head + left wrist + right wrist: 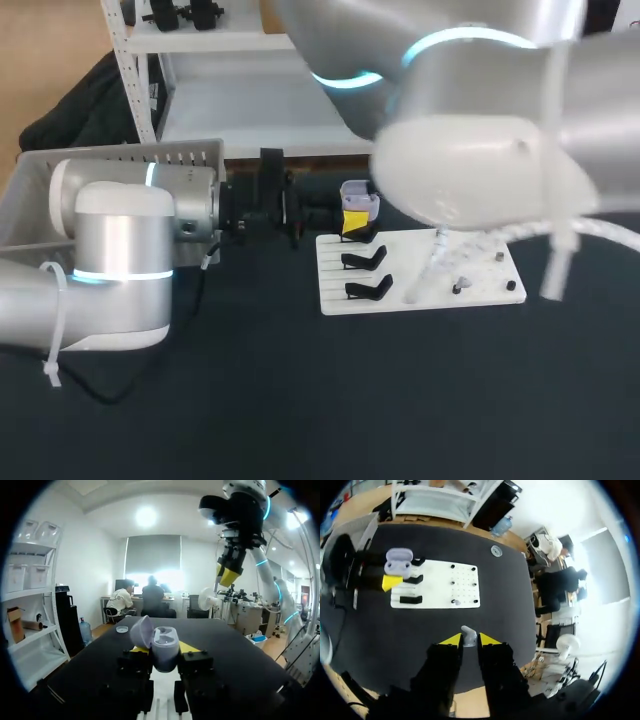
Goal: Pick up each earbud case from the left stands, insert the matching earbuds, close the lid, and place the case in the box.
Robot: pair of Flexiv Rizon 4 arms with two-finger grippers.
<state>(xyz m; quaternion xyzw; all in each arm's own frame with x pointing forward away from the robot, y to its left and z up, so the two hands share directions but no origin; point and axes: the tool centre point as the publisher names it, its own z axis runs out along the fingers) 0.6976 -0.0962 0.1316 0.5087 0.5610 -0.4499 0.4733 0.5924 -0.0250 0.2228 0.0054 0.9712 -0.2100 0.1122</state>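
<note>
The dark table (pixel 490 570) carries a white stand board (pixel 440 582), which lies roughly below the right pincer (pixel 469 640) and just beneath the left pincer (pixel 164 651). The left pincer clamps an earbud case (pixel 161 641), lavender with its lid open, between both fingers. The right pincer, high above the table, is closed on a small pale earbud (pixel 468 633).

Blurred right arm (pixel 470 170) covers the white board's (pixel 420 300) far edge; left arm (pixel 120 260) hides much of the box (pixel 120 157).
</note>
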